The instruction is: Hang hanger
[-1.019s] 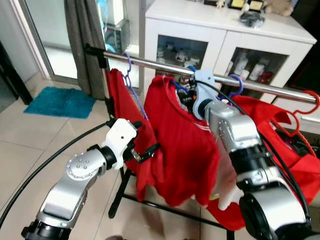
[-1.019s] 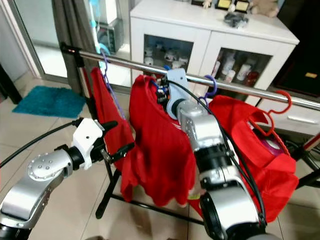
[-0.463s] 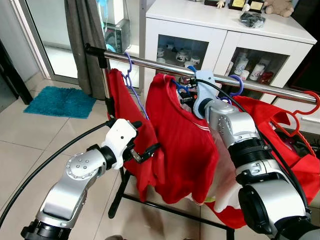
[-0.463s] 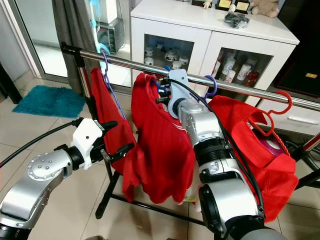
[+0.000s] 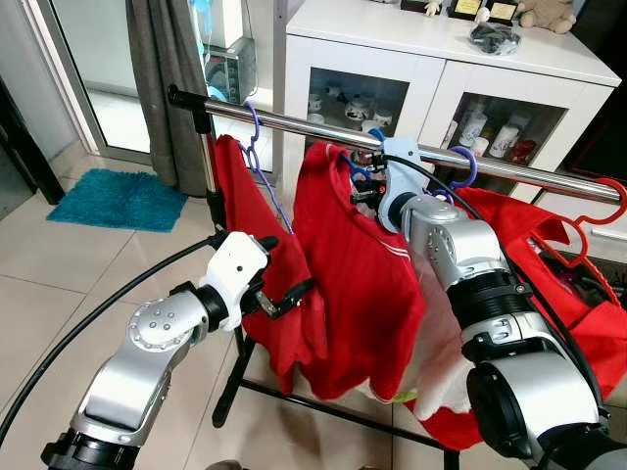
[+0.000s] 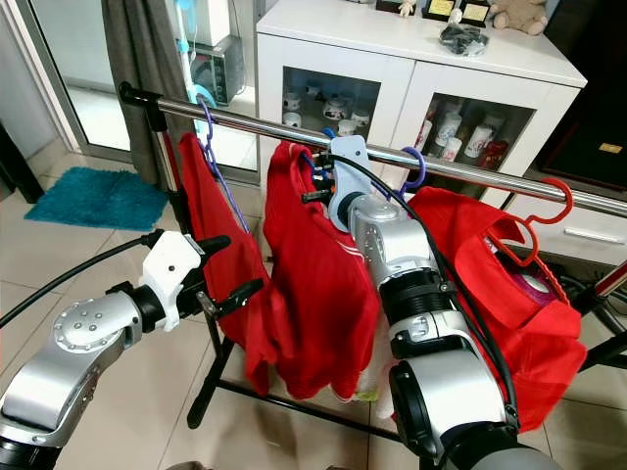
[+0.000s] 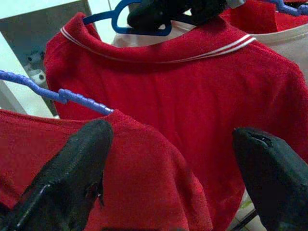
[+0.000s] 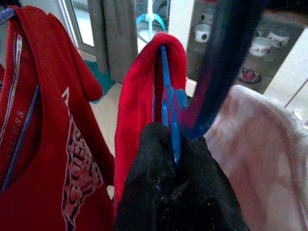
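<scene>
A steel clothes rail (image 5: 294,125) runs across in front of me. My right gripper (image 5: 364,188) is just below it, shut on the neck of a blue hanger (image 8: 169,115) that carries a red shirt (image 5: 358,284). The blue hook sits close under the rail; I cannot tell whether it rests on it. My left gripper (image 5: 285,263) is open, lower and to the left. Its fingers (image 7: 82,163) straddle the edge of another red shirt (image 5: 245,206), which hangs from a purple hanger (image 5: 253,137) on the rail.
A second purple hook (image 5: 468,162) and a red hanger (image 5: 612,201) with red clothes (image 5: 588,333) hang further right. A white cabinet (image 5: 431,59) stands behind the rail. A grey curtain (image 5: 167,59) and a teal mat (image 5: 118,199) are at the left. A black cable (image 5: 98,313) trails by my left arm.
My right gripper has barely moved, and the red shirt hangs much as before. The left arm has not moved.
</scene>
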`<state>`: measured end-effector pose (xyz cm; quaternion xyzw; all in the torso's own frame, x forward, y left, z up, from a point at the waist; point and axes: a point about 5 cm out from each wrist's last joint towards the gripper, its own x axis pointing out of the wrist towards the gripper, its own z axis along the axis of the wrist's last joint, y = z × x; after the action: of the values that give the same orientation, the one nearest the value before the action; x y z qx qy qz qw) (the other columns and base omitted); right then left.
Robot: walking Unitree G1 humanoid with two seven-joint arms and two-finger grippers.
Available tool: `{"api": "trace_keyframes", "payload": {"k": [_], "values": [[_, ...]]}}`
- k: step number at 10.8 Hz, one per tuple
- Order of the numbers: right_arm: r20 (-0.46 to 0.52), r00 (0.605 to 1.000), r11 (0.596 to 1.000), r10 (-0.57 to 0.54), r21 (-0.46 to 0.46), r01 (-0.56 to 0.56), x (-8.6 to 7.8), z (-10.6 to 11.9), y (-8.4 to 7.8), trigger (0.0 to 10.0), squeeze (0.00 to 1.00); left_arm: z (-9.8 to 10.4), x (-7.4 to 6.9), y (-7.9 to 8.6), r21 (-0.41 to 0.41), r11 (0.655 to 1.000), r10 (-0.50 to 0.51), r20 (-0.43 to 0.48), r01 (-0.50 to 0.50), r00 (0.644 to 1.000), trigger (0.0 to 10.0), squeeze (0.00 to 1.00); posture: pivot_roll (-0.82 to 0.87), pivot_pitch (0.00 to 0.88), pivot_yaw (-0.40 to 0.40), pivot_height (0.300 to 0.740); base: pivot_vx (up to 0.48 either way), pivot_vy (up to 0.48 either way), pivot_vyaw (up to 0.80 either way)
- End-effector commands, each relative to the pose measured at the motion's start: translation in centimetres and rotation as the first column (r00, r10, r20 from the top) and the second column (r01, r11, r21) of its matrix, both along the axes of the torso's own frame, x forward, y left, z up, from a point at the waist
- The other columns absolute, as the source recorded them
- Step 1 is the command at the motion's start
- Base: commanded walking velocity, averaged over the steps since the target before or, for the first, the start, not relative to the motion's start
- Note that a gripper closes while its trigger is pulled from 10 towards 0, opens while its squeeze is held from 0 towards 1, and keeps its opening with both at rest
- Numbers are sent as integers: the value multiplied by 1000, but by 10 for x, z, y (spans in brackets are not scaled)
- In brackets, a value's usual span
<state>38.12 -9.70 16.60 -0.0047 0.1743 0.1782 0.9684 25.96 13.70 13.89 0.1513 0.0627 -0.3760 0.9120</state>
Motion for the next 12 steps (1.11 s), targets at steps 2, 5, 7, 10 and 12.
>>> {"api": "trace_keyframes", "payload": {"k": [2, 5, 7, 10, 12], "values": [[106, 994, 999, -18, 38, 14, -1, 21, -9, 0, 0, 6, 6, -1, -46, 998, 48, 16, -47, 999, 10000, 0, -50, 0, -77, 740, 0, 0, 0], [259, 966, 994, -6, 104, -22, -26, 45, -22, 0, 0, 4, 5, 6, -62, 990, 128, 14, -127, 992, 10000, 0, -61, 0, -67, 740, 0, 0, 0], [266, 963, 995, 43, 73, -65, -47, 29, -24, 0, 0, 1, 5, 3, -63, 989, 130, 0, -130, 991, 10000, 0, -68, 0, -61, 740, 0, 0, 0], [200, 977, 994, 78, 59, -91, -69, -1, -26, 0, 0, 1, 8, 2, -74, 986, 148, -8, -148, 989, 10000, 0, -74, 0, -54, 740, -270, 0, 0], [180, 981, 996, 77, 21, -82, -77, -15, -29, 0, 0, -1, 7, 3, -74, 985, 156, -17, -157, 988, 10000, 0, -70, 0, -62, 740, -277, 0, 0]]}}
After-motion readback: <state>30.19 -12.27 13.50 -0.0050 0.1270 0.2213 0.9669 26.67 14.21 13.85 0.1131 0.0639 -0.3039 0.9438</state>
